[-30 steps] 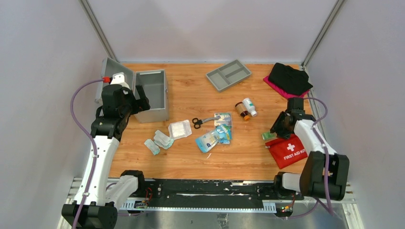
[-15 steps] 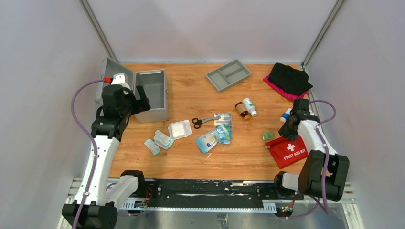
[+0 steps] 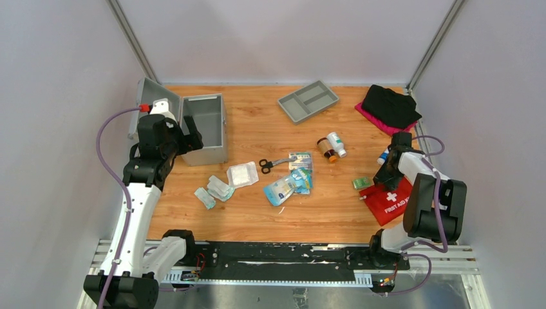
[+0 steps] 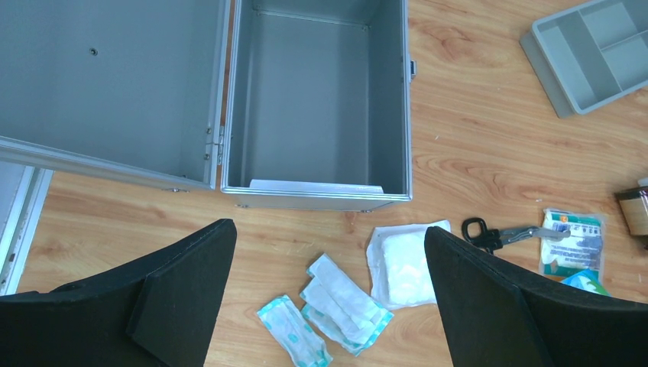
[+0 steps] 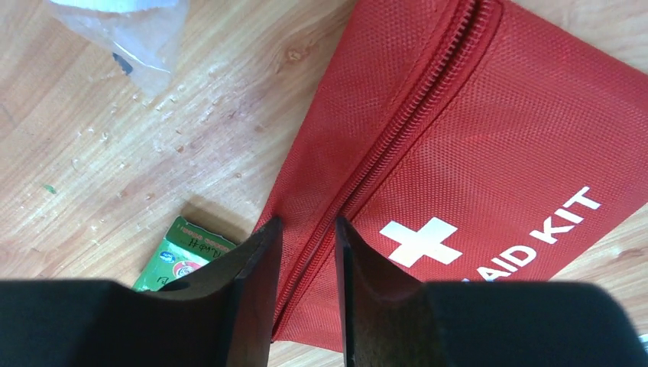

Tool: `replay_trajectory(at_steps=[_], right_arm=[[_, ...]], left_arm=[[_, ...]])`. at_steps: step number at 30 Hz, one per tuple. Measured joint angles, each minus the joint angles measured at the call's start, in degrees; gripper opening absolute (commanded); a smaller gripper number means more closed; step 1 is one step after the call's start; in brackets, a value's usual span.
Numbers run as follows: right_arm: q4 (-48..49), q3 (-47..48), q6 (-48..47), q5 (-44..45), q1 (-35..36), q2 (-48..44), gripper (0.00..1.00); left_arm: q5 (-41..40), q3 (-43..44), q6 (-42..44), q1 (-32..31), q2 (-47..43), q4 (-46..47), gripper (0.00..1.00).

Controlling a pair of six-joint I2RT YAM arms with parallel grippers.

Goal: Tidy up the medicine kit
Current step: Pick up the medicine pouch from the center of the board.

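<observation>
Left jaws splayed wide and empty, hanging above the table (image 3: 257, 219) just on the near side of the medicine kit (image 3: 207, 155). Right jaws narrowed to a slim gap, gripping nothing that shows, poised over the zip of the red pouch (image 5: 497, 153), beside a small green packet (image 5: 183, 256). Kit at the table's far left corner, mouth upward, lid (image 3: 147, 90) thrown back to the left on its hinge, long axis running from near edge toward far edge.

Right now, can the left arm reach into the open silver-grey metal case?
Probably yes: the left arm hangs close by the silver-grey metal case, jaws open, lid swung back, nothing between.
</observation>
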Motion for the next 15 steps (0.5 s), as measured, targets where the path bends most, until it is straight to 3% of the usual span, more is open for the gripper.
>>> replay_trajectory(at_steps=[5, 15], right_arm=[[1.36, 0.02, -0.07, -0.74, -0.44, 0.07, 0.01], [2.64, -1.31, -0.15, -1.92, -0.46, -3.30, 0.00]], left_arm=[[0.04, 0.00, 0.00, 0.00, 0.00, 0.00, 1.00], [0.17, 0.00, 0.00, 0.09, 0.02, 0.02, 1.00]])
